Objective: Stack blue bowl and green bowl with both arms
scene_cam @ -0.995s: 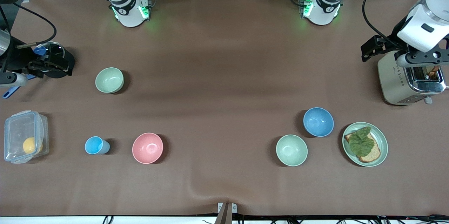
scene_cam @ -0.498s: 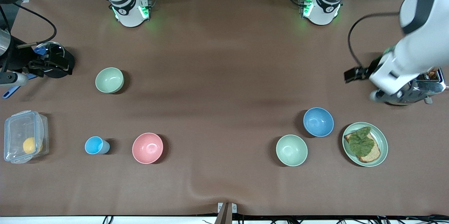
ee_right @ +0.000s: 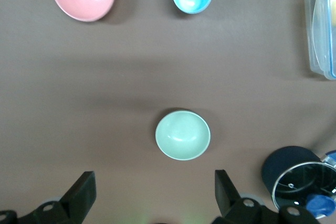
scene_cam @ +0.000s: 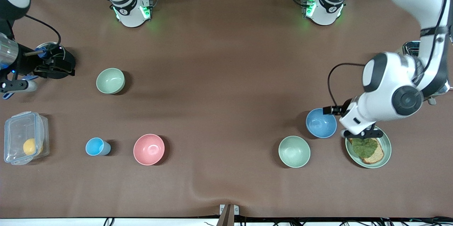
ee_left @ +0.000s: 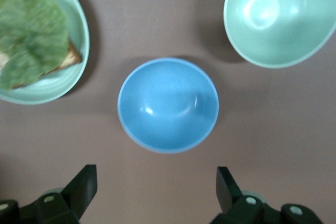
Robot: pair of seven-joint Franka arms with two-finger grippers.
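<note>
Front view — left gripper [scene_cam: 361, 132] over the gap between blue bowl [scene_cam: 320, 123] and green plate [scene_cam: 385, 155], fingers spread wide, nothing held.
Blue bowl upright on table [scene_cam: 219, 77], just beside green bowl [scene_cam: 294, 151], which sits nearer the camera; second green bowl [scene_cam: 110, 81] well apart toward right arm's end. Right gripper [ee_right: 152, 203] high over that end — fingers parted, empty.
</note>
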